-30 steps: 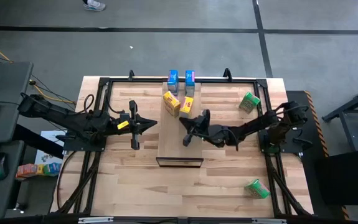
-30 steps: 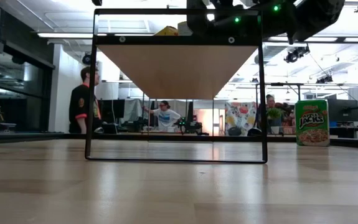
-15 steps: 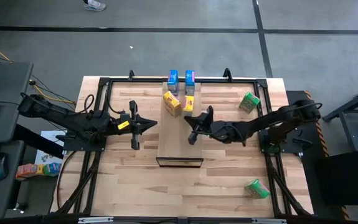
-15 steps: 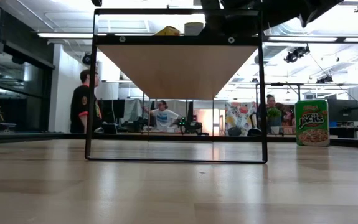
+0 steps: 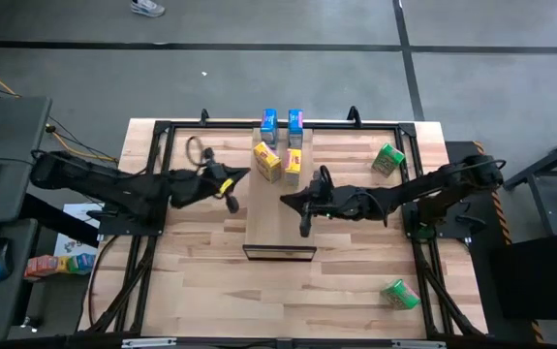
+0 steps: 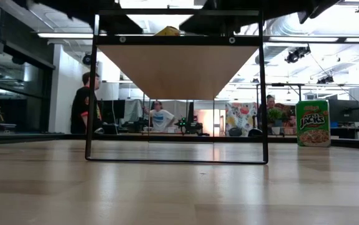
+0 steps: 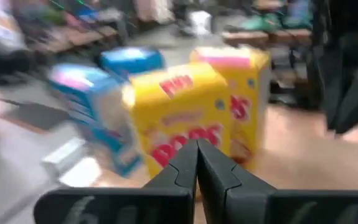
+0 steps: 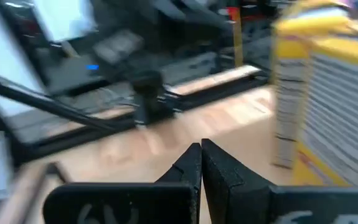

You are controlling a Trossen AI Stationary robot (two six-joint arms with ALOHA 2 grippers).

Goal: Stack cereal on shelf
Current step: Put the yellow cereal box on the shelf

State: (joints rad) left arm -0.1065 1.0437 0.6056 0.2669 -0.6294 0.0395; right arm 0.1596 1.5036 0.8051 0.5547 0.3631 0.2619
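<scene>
High view: four boxes point(image 5: 280, 145) stand on the shelf point(image 5: 278, 218); two green boxes point(image 5: 388, 159) remain on the desk point(image 5: 355, 291); both pincers, left point(image 5: 232, 189) and right point(image 5: 301, 206), closed empty.

Pale smooth wooden shelf point(image 5: 276, 208) (matt), glossy cardboard cereal boxes point(image 5: 267, 162)

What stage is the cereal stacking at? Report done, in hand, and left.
Done: two blue boxes and two yellow boxes stand grouped at the far end of the shelf.

In hand: nothing. The left hand is shut beside the yellow boxes; the right hand is shut and empty over the shelf.

Left: two green boxes on the tabletop, one far right, one near right.
</scene>
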